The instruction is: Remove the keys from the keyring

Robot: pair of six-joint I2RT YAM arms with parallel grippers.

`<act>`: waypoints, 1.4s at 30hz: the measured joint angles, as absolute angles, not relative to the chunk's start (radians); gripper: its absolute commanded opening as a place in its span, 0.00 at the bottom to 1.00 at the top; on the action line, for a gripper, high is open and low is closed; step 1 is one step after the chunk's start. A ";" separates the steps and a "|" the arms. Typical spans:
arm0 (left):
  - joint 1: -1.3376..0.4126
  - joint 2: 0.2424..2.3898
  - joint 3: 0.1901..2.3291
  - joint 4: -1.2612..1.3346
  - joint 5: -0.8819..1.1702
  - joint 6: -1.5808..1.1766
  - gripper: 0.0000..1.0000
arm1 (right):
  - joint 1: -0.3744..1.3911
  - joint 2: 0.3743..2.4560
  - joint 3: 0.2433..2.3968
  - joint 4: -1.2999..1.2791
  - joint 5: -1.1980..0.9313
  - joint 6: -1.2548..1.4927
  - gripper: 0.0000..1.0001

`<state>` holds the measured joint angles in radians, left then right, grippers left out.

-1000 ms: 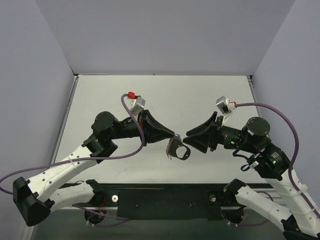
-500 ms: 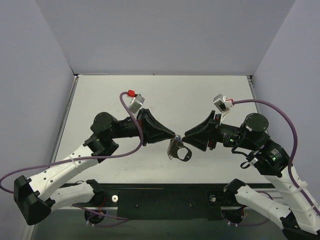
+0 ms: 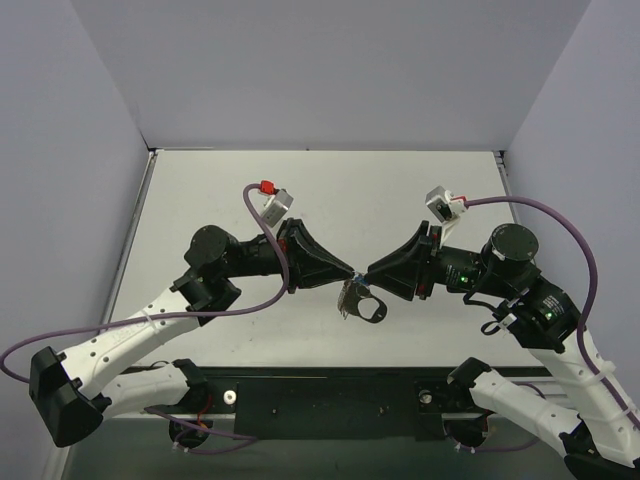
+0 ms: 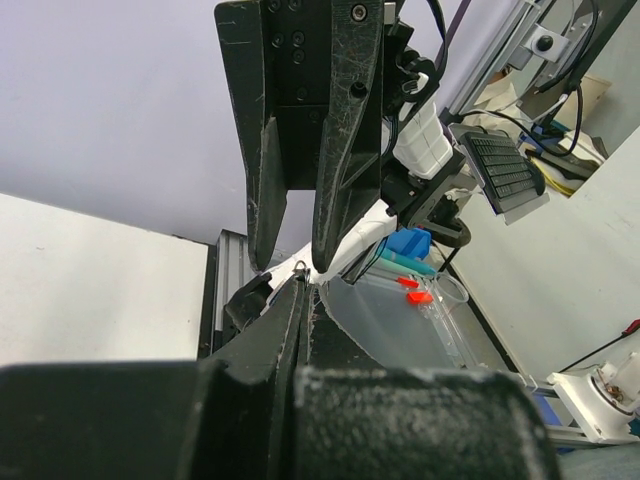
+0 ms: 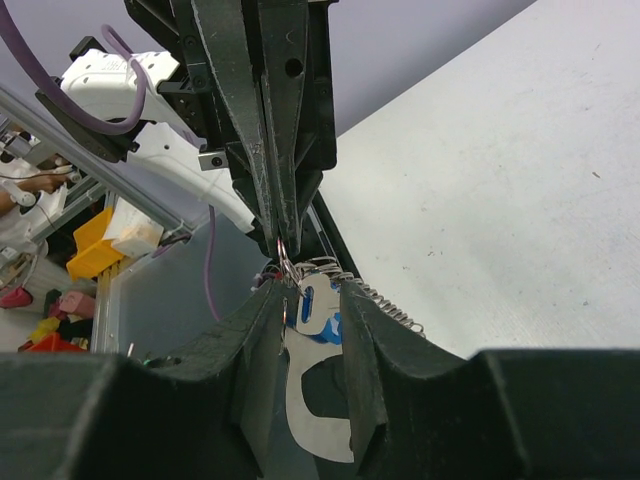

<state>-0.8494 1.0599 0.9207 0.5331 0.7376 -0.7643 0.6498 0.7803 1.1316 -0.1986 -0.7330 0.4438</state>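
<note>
The step in hand, as we judge it, is working the keys (image 5: pixel 333 324) off while the bundle is held in the air between the two arms. To do it well, we would have the right gripper (image 5: pixel 307 292) close only on the small blue-headed piece. It should not catch the flat grey keyring (image 5: pixel 318 405) or the beaded chain (image 5: pixel 385 297) trailing to the right. Then we would pull gently away from the left arm, so nothing twists out of the other grip.

The left gripper (image 5: pixel 280 232) has its fingers pressed together on a small wire ring (image 5: pixel 283 258) at the top of the bundle. The keyring hangs below it, clear of the tabletop (image 5: pixel 520 150), just near of the two tips in the overhead view.

The right gripper's fingers (image 5: pixel 262 330) stand apart, one on each side of the hanging keys and the top of the keyring. They sit close beside the metal, but we cannot tell whether either pad touches it. The right gripper grips nothing.
</note>
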 measured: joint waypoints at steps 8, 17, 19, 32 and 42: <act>-0.857 1.071 0.921 0.533 0.738 -0.764 0.00 | 0.650 0.782 1.132 -0.199 -0.738 0.444 0.18; -0.861 1.072 0.921 0.532 0.736 -0.763 0.00 | 0.650 0.783 1.132 -0.199 -0.743 0.445 0.01; -0.861 1.072 0.921 0.532 0.736 -0.763 0.00 | 0.650 0.783 1.132 -0.199 -0.743 0.445 0.00; -0.885 1.072 0.921 0.547 0.699 -0.762 0.00 | 0.650 0.768 1.132 -0.190 -0.749 0.473 0.00; -0.940 1.064 0.921 0.559 0.606 -0.740 0.00 | 0.650 0.737 1.131 -0.179 -0.733 0.486 0.00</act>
<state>-0.9401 1.0637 0.9207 0.5594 0.6056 -0.7399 0.6498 0.7368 1.1313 -0.1795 -0.7326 0.4862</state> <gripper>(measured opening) 0.021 0.003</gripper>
